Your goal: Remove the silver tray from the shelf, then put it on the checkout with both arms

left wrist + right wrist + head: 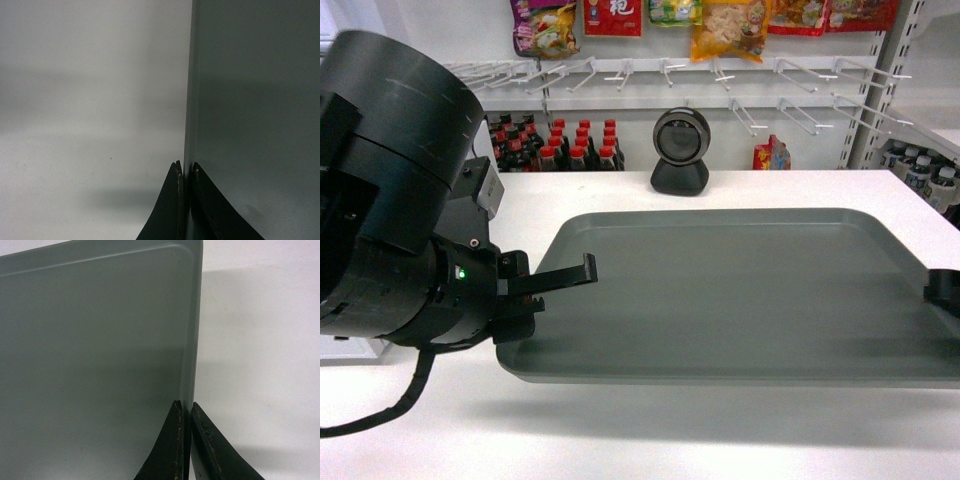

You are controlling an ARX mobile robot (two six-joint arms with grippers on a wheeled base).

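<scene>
The silver tray (740, 290) is a large grey-green rectangle lying level over the white checkout (620, 440). A wide shadow under its front edge suggests it hangs just above the counter. My left gripper (582, 275) is shut on the tray's left rim. One finger lies on top and the other is hidden beneath. In the left wrist view, the left gripper (185, 167) pinches the rim of the tray (255, 100). My right gripper (942, 290) holds the right rim at the frame edge. In the right wrist view, the right gripper (185, 407) is shut on the tray (95, 340). The shelf is in view.
A black round scanner (680, 152) stands on the counter behind the tray. Red-capped bottles (560, 145) line the back. Wall hooks (720, 75) carry snack bags (730, 25). More bottles (925, 170) stand at the far right.
</scene>
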